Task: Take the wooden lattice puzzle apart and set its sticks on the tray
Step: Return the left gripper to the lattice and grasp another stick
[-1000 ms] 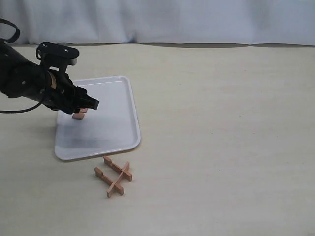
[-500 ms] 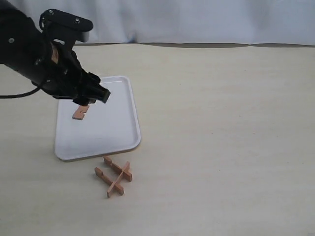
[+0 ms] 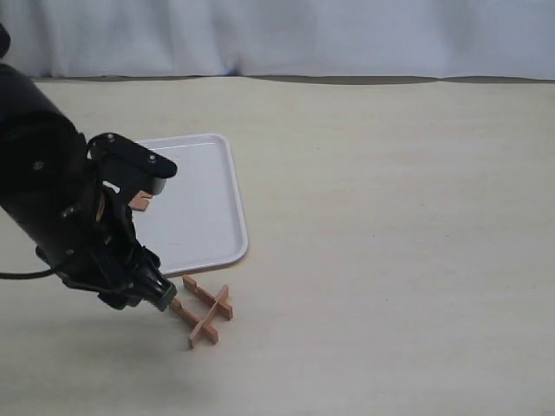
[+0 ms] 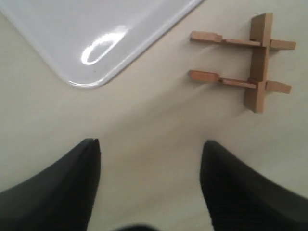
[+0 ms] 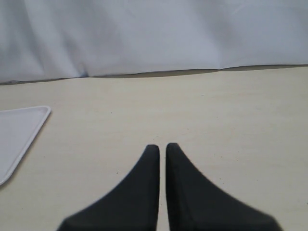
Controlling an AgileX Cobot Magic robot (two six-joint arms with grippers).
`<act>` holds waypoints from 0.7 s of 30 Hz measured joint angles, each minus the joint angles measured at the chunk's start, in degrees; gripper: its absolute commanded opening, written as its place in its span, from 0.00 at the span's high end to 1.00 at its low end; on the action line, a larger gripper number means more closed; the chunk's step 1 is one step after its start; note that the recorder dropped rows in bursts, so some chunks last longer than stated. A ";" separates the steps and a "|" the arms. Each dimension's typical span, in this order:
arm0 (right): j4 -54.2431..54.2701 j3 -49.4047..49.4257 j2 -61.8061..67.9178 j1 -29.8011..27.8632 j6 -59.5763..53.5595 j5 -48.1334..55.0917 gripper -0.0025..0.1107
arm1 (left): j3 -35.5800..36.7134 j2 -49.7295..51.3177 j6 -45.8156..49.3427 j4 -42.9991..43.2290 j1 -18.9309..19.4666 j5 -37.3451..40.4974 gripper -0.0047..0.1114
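Note:
The wooden lattice puzzle point(image 3: 202, 311) lies on the table in front of the tray point(image 3: 204, 217), down to three crossed reddish-brown sticks. It shows clearly in the left wrist view as the puzzle point(image 4: 243, 62) beside the tray's corner point(image 4: 91, 48). One loose stick point(image 3: 141, 200) rests on the tray, partly hidden behind the left arm. My left gripper point(image 3: 162, 297) hovers low just left of the puzzle, open and empty point(image 4: 149, 149). My right gripper point(image 5: 162, 148) is shut with nothing in it and is out of the exterior view.
A white cloth backdrop point(image 3: 286, 35) runs along the far edge of the beige table point(image 3: 390, 217). The bulky black left arm point(image 3: 61, 217) covers the tray's left side.
The left gripper released a stick on the tray, then swung off it toward the front and rose slightly beside the puzzle. The stick stays on the tray.

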 measured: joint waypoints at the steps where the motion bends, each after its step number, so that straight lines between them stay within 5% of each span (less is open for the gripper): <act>1: 0.00 0.00 0.00 0.00 0.00 0.00 0.94 | 1.30 0.00 0.00 -0.88 0.00 -1.58 0.58; 13: 0.00 0.00 0.00 0.00 0.00 0.00 0.94 | 9.18 0.00 9.28 -13.19 0.00 -13.96 0.65; 21: 0.00 0.00 0.00 0.00 0.00 0.00 0.94 | 9.22 -0.13 15.78 -17.53 -5.99 -17.01 0.65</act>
